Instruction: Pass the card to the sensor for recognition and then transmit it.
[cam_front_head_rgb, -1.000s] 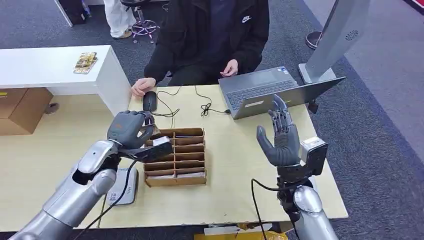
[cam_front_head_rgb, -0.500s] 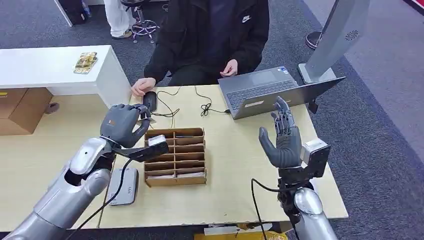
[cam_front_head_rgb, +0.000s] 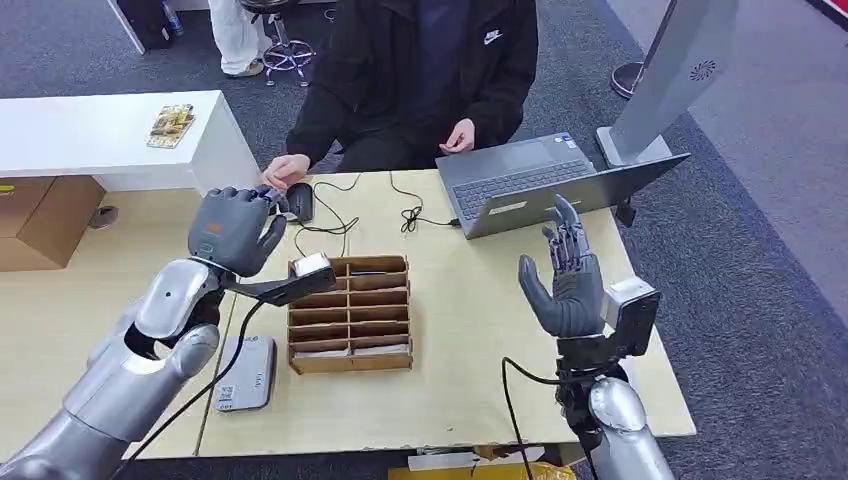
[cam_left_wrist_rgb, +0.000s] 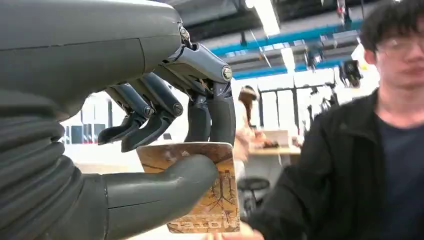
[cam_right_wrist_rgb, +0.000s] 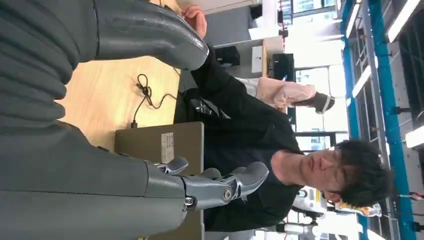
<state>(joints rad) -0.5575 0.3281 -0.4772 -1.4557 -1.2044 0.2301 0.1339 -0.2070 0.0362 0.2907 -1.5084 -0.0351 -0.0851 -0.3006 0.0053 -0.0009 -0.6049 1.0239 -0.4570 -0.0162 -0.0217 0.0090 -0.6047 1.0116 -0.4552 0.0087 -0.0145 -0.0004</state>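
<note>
Head view: left robot hand (cam_front_head_rgb: 232, 228) pinches card (cam_left_wrist_rgb: 200, 187); right robot hand (cam_front_head_rgb: 566, 283) spread, empty; slotted box (cam_front_head_rgb: 350, 313) holds cards

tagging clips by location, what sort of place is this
Probably an office or reception desk in a large exhibition-style hall: a person sits beside a grey open laptop on a light wooden desk, with a brown cardboard card rack.
</note>
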